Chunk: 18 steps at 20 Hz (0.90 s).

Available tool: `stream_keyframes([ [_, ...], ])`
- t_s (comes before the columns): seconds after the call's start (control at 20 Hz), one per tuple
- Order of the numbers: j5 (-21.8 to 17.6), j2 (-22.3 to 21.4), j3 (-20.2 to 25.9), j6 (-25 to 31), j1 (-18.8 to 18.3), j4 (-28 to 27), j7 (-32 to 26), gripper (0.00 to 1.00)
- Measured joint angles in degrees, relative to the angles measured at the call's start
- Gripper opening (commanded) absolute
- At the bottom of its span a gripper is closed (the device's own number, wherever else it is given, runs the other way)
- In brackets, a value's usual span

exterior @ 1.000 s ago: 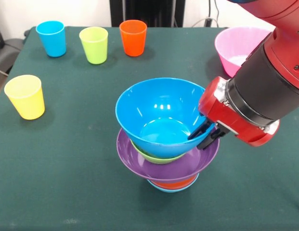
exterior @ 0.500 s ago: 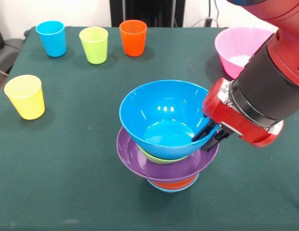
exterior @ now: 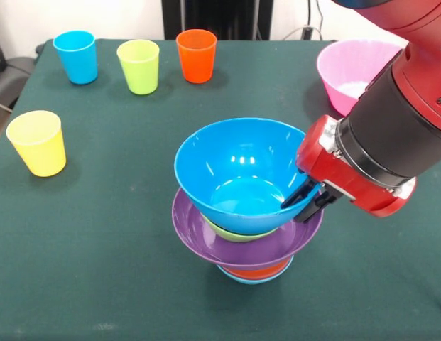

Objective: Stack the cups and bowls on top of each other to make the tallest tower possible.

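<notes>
Jaws (exterior: 305,204) pinch the glossy deep blue bowl's (exterior: 238,174) rim atop the tower (exterior: 246,245).

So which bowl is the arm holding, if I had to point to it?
Find the stack in the middle of the green table. The bowl in question is the top one, the deep blue bowl, with the gripper clamped on its right rim. Under it sit a green bowl and a wider purple one.

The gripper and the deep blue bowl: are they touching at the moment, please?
Touching. The front view shows the gripper with its black fingers straddling the deep blue bowl's right rim, one inside, one outside.
</notes>
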Motion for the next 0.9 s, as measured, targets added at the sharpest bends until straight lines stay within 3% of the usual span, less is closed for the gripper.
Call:
stream_keyframes([
  [0.9, 4.0, 0.0, -5.8, 0.0, 0.1, 0.0, 0.0, 0.00],
])
